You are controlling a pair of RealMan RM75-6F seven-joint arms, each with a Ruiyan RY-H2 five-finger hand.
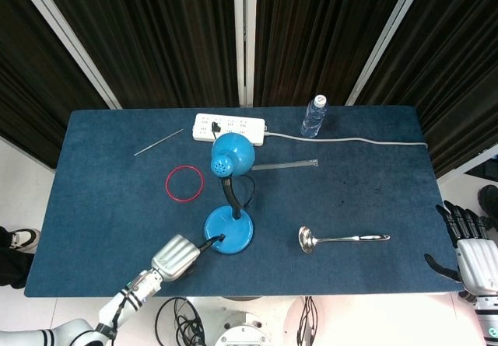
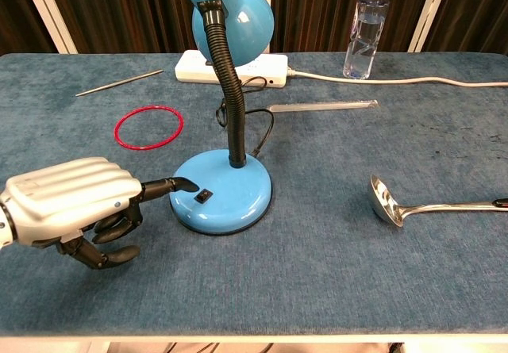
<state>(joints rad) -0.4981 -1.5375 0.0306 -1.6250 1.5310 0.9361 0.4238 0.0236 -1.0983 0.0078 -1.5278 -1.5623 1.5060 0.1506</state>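
Observation:
A blue desk lamp stands mid-table on a round base [image 1: 233, 234] [image 2: 234, 198], with a black gooseneck and a blue head [image 1: 232, 156] [image 2: 234, 16]. A small black switch [image 2: 205, 197] sits on the base's front. My left hand [image 1: 175, 257] [image 2: 75, 202] lies low at the base's left, one finger stretched out, the others curled under, holding nothing. That outstretched fingertip [image 2: 186, 184] rests at the base's rim, just left of the switch. My right hand [image 1: 467, 249] hangs beyond the table's right edge with its fingers spread and nothing in it; only the head view shows it.
A red ring [image 1: 184, 183] [image 2: 148, 126] lies left of the lamp. Behind it are a white power strip [image 1: 229, 127] with its cable, a water bottle [image 1: 313, 117] [image 2: 364, 29], a thin metal rod [image 1: 158, 141] and a clear strip [image 1: 284, 164]. A steel ladle [image 1: 342, 239] [image 2: 432, 206] lies to the right.

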